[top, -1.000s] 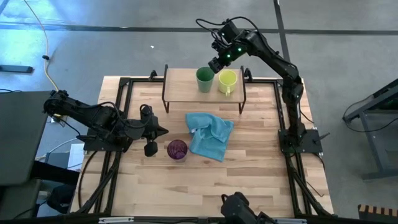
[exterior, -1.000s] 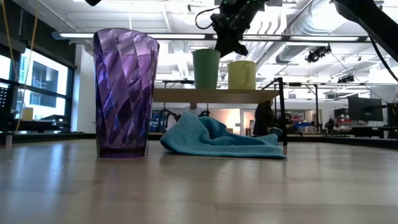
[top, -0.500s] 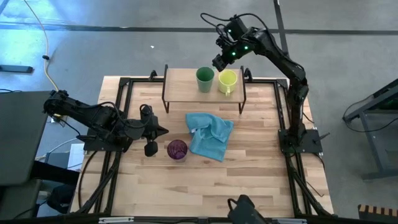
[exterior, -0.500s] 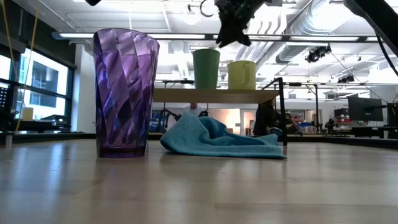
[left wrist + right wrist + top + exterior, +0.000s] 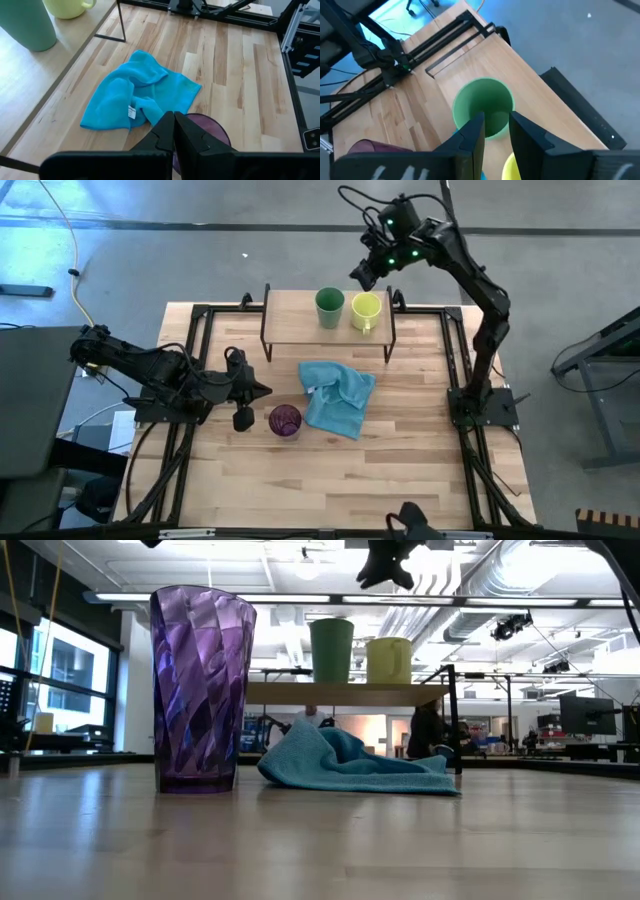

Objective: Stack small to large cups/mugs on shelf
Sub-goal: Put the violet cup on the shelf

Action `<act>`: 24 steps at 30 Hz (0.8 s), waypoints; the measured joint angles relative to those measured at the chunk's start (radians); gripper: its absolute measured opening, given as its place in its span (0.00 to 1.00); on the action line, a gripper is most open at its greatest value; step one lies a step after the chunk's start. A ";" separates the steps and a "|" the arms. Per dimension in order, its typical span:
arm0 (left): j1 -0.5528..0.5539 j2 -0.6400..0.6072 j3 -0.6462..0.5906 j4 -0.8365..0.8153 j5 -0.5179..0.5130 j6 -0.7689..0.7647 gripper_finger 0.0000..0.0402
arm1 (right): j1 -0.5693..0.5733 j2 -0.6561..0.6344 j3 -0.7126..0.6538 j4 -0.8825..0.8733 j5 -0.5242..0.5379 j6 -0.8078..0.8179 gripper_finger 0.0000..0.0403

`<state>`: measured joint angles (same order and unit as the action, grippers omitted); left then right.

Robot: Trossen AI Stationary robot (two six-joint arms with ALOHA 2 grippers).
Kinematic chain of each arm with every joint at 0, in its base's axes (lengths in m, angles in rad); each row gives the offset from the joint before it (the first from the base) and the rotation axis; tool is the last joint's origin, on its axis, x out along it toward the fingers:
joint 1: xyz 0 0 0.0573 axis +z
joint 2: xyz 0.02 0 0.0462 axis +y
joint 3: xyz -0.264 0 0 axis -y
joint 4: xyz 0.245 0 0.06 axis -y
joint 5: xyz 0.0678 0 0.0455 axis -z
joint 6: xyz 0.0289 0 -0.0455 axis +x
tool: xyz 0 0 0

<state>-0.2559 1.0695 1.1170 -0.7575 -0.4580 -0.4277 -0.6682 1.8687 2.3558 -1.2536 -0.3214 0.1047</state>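
Change: my right pincer (image 5: 362, 272) has risen off the green cup (image 5: 329, 307), fingers parted, empty.
Shelf (image 5: 290, 325): two cups stand.
Left: purple tumbler (image 5: 285, 421).

Floor (image 5: 200, 260): smooth grey concrete all round, with dark seam lines and a bluish sheen of light toward the far left.

Surface (image 5: 400, 470): pale wooden planks, framed by black metal rails (image 5: 185, 360) along its left and right edges.

Cable (image 5: 68, 240): thin, yellow, trailing across the floor past the far-left corner.

Dark cabinet or stand (image 5: 30, 400): off the left edge.

Ceiling (image 5: 500, 580): open, industrial, with white ducts and pipes and long strip lights (image 5: 300, 598).

Windows (image 5: 70, 675): tall, dark-framed, bright daylight, on the left of the low view.

Far room: desks with monitors (image 5: 585, 715); a person (image 5: 425, 730), too distant to tell more.
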 joint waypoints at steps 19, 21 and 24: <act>0.000 0.000 0.000 0.024 -0.007 0.000 0.00 | 0.048 -0.162 0.000 0.150 -0.030 -0.193 0.20; 0.000 0.000 0.000 0.031 -0.007 0.000 0.00 | 0.063 -0.173 0.000 0.172 -0.030 -0.226 0.20; 0.000 0.000 0.000 0.033 -0.007 0.000 0.00 | 0.086 -0.183 0.000 0.187 -0.030 -0.281 0.20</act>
<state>-0.2559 1.0693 1.1170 -0.7250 -0.4648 -0.4282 -0.5823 1.6855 2.3558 -1.0664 -0.3511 -0.1762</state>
